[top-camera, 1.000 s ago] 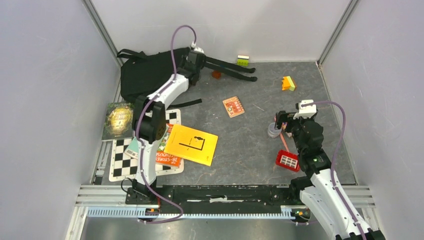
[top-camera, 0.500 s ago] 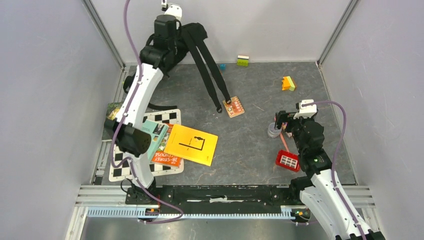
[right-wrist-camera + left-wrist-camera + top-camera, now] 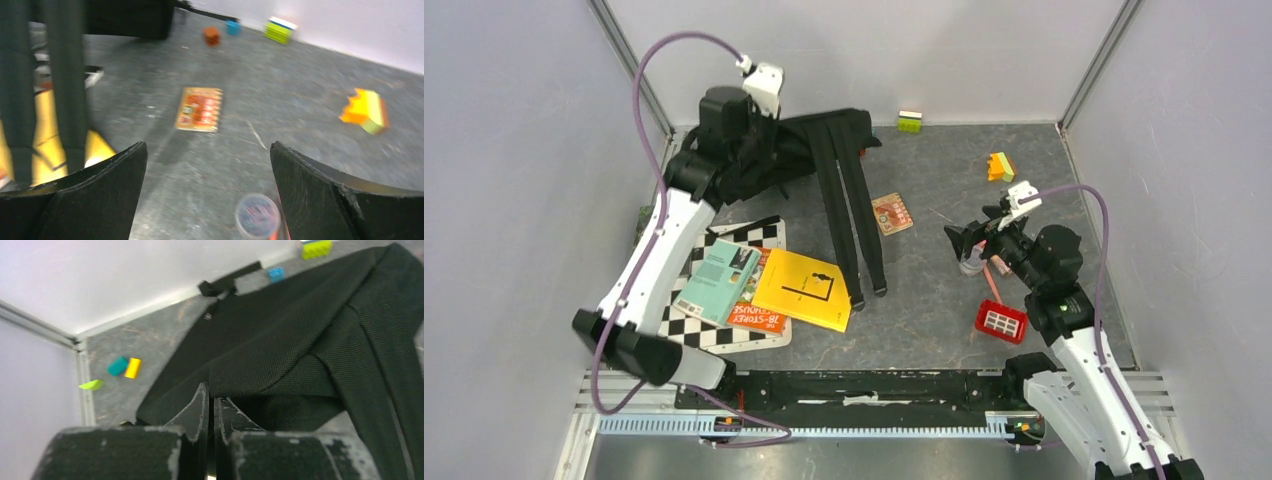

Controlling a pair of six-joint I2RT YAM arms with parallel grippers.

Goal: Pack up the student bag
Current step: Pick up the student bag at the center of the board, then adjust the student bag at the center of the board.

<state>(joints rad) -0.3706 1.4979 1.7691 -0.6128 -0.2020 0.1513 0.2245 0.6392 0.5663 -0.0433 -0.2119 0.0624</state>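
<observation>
- Student bag (image 3: 824,135): hangs off the table beyond the yellow book (image 3: 807,288), its two straps (image 3: 849,220) trailing down to the book's right edge.
- Left gripper (image 3: 210,400): fingers pressed together, pinching the bag's fabric, with the arm stretched long past the book.
- Right gripper (image 3: 972,228): well right of the book, arm bent, jaws spread wide, holding nothing.

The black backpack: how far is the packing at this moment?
Done: nothing visibly packed. In hand: the left gripper is shut on the large black fabric backpack; the right gripper is open, empty. Left: the flat yellow book and teal book lie outside.
</observation>
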